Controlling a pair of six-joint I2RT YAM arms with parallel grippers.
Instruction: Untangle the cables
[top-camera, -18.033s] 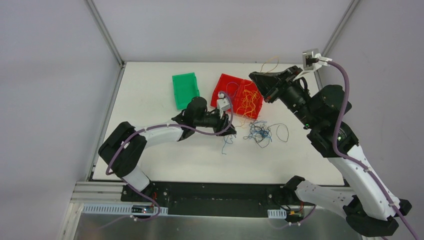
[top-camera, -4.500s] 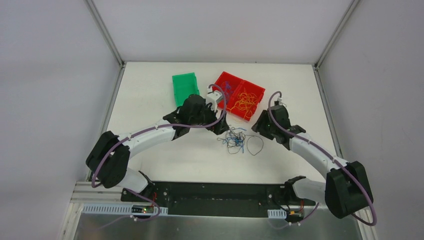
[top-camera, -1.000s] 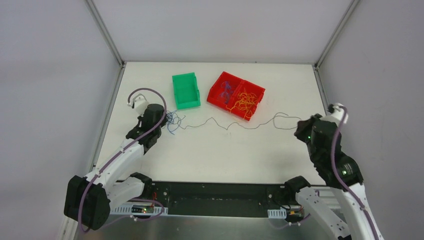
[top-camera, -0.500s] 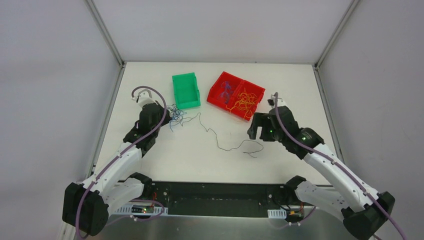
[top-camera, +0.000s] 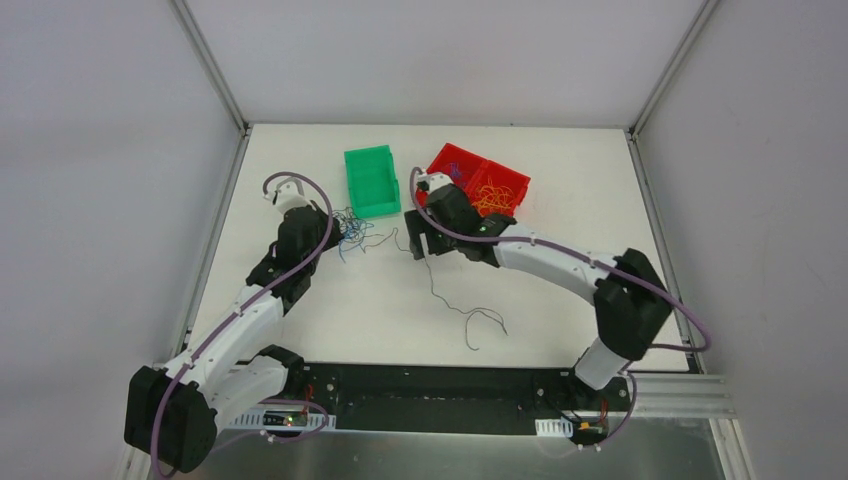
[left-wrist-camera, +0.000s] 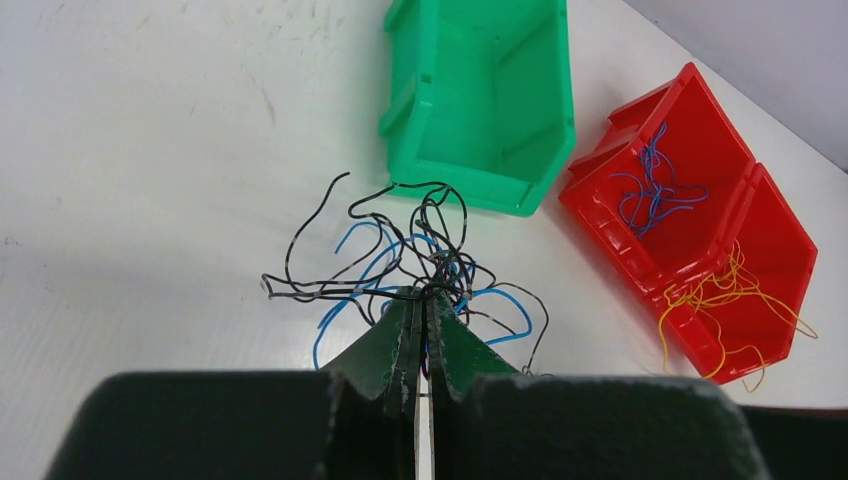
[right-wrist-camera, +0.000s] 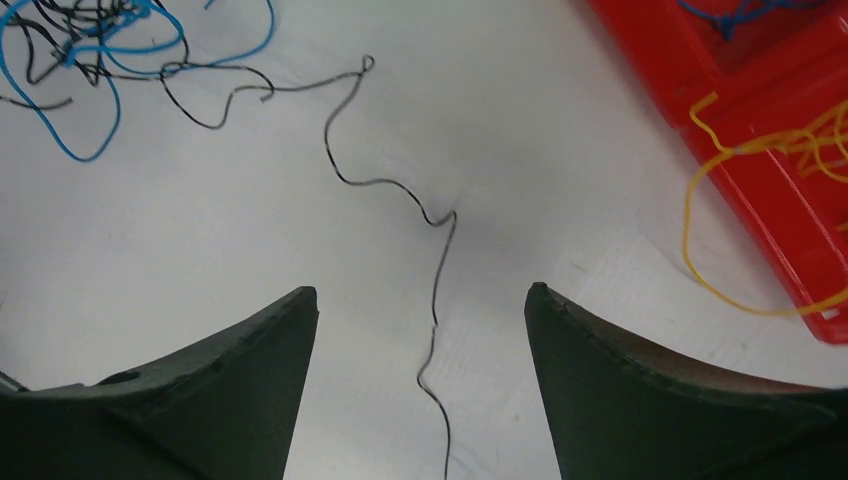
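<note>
A small tangle of blue and black cables (top-camera: 352, 232) hangs above the white table just left of the green bin. My left gripper (top-camera: 332, 234) is shut on its near edge, and the strands (left-wrist-camera: 420, 250) fan out from the closed tips (left-wrist-camera: 421, 300). One long black cable (top-camera: 440, 295) trails slack from the tangle toward the table's front. My right gripper (top-camera: 421, 246) hovers open over this strand (right-wrist-camera: 437, 260), which runs between the wide-apart fingers (right-wrist-camera: 422, 292) untouched. The tangle's edge (right-wrist-camera: 90, 40) shows at the top left of the right wrist view.
An empty green bin (top-camera: 370, 181) (left-wrist-camera: 540, 130) stands behind the tangle. To its right is a red two-compartment bin (top-camera: 505, 178) (left-wrist-camera: 600, 210) (right-wrist-camera: 720, 90) holding blue cables (left-wrist-camera: 650, 185) and yellow cables (left-wrist-camera: 720, 290). One yellow loop (right-wrist-camera: 700, 250) hangs over its rim.
My right arm let go of the long black cable and swung from the right side to the table's middle, jaws open. The once-taut strand now lies slack. The left arm moved to the left.
</note>
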